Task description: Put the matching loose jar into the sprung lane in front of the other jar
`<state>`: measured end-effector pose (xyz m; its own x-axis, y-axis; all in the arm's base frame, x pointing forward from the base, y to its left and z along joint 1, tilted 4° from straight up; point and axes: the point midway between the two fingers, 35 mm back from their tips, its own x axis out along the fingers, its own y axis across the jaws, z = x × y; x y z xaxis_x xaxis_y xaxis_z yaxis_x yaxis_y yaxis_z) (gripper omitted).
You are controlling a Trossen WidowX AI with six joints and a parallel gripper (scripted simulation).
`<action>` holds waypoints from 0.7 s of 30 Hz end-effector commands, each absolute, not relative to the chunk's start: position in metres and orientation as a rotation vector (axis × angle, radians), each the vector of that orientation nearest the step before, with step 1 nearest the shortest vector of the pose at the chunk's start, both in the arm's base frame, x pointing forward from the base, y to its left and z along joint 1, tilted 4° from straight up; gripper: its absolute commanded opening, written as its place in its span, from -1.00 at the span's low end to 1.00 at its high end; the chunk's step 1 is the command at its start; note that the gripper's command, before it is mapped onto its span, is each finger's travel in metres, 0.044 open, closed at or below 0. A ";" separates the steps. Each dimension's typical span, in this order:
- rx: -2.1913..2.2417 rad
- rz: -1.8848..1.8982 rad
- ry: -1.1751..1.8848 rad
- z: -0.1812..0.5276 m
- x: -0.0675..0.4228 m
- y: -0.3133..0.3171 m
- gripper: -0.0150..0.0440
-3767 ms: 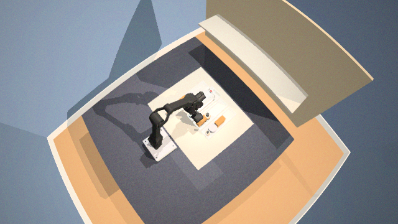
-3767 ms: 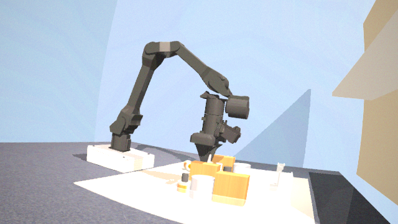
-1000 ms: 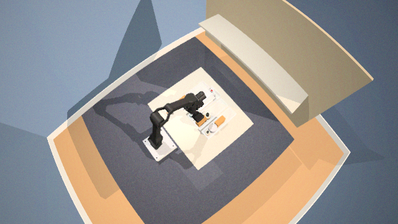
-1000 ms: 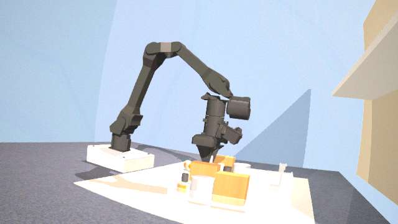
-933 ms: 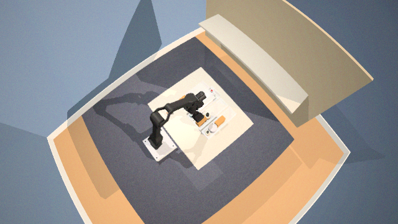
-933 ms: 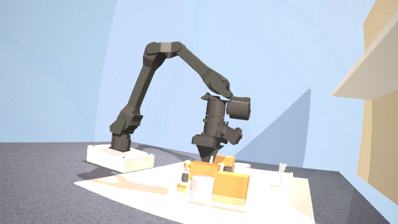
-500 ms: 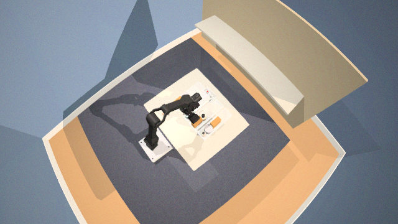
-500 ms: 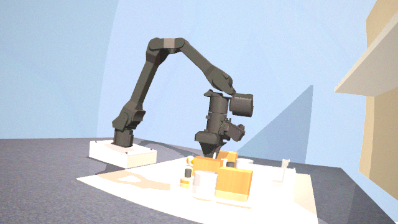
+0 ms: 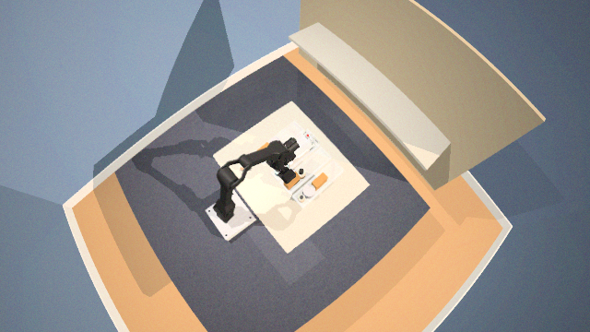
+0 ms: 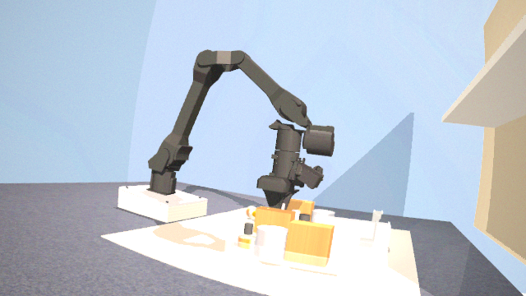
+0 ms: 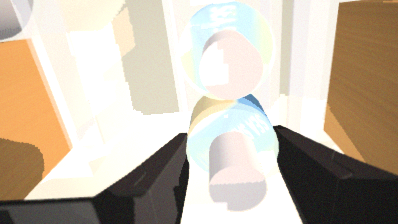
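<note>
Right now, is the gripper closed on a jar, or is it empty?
Closed on a jar. In the wrist view, the gripper has its dark fingers on both sides of the pale clear jar.

Bright, perhaps overexposed; fisheye-warped edges.

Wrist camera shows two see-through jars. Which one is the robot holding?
The lower jar, the one squeezed between the two black fingers of the gripper. The other jar stands free, farther ahead.
</note>
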<state>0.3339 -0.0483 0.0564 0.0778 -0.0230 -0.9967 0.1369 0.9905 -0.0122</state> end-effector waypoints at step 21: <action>0.091 -0.127 1.472 0.050 0.337 -0.050 -0.49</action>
